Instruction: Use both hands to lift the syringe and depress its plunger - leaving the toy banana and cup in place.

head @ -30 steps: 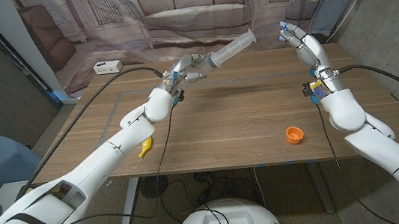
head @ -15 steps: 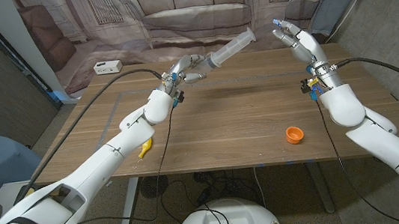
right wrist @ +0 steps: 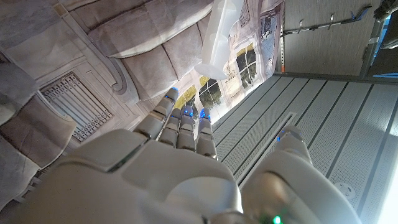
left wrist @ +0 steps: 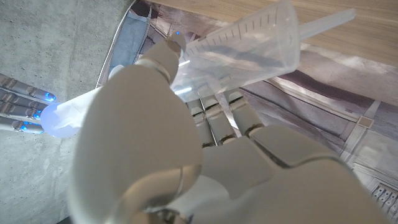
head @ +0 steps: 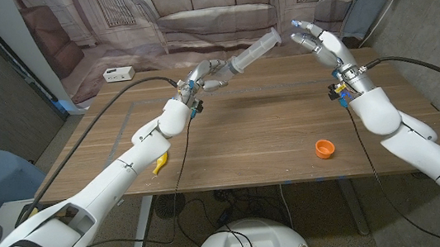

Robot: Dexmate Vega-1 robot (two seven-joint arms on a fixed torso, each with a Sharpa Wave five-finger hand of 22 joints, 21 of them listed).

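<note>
My left hand (head: 208, 76) holds a large clear syringe (head: 250, 53) by its barrel, raised above the far middle of the table and tilted up toward the right. The left wrist view shows the barrel with its scale marks (left wrist: 249, 43) gripped in my left hand (left wrist: 186, 143). My right hand (head: 316, 40) is raised at the far right, fingers apart, a short gap from the syringe's plunger end (head: 276, 35). In the right wrist view the plunger end (right wrist: 217, 37) hangs just beyond my right hand's fingertips (right wrist: 183, 115). A yellow toy banana (head: 159, 164) lies near the front left edge. An orange cup (head: 324, 148) sits front right.
A white power strip (head: 119, 73) lies at the far left of the table (head: 262, 127), with a black cable running from it. A printed backdrop of a sofa hangs behind the table.
My right hand has moved left toward the syringe's plunger end, closing most of the gap. My left hand keeps the syringe nearly still.
</note>
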